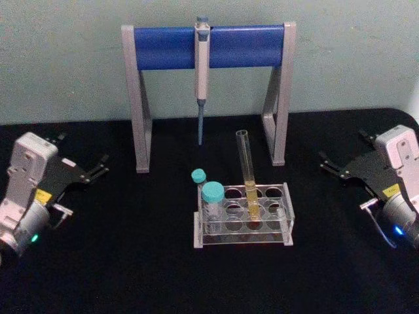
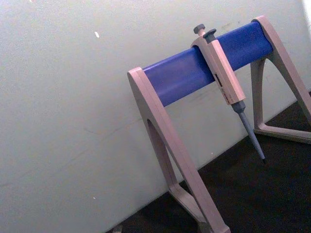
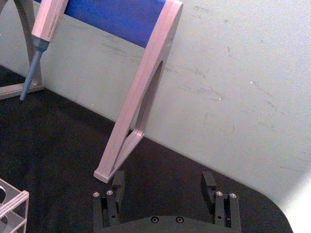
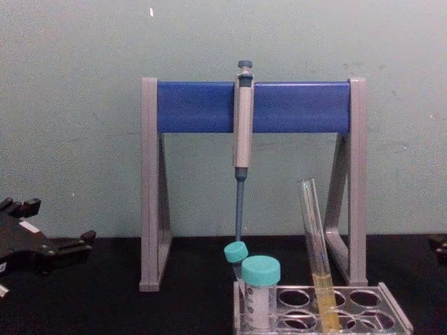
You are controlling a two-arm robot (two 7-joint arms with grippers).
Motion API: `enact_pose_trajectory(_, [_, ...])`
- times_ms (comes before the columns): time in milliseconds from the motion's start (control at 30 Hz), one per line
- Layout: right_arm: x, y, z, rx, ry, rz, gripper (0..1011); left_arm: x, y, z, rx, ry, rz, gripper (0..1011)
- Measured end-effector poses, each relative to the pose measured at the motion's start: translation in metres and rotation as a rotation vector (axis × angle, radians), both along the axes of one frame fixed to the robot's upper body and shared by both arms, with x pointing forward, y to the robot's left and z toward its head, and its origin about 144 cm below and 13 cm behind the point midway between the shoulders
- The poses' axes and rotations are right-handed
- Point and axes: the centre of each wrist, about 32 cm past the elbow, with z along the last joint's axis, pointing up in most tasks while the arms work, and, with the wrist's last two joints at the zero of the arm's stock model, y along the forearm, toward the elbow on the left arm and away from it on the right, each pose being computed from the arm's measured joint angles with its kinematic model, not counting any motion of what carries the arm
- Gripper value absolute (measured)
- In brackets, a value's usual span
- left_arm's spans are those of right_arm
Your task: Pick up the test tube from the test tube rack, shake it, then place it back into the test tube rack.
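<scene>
Two grippers are open and empty: the left gripper (image 1: pixel 82 152) sits well to the left of the rack (image 1: pixel 289 219), the right gripper (image 1: pixel 344 147) well to its right. The test tube (image 1: pixel 247 170) stands in a middle hole of the rack, leaning slightly.

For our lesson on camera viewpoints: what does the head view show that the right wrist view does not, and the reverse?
Head view extras: the test tube standing in the test tube rack, two teal-capped tubes, the open left hand. Right wrist view extras: the screws on the fingers of the open right hand. Shared: pipette stand, pipette, a rack corner, that hand.
</scene>
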Motion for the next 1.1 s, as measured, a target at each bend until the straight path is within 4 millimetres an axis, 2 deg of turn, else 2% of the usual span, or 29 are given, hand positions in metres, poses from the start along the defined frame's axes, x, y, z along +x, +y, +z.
enact_pose_trajectory(1100, [0.0,0.0,0.0,0.0,0.0,0.0,1000,0.0,0.0,0.0,0.0,0.0,0.0,1001])
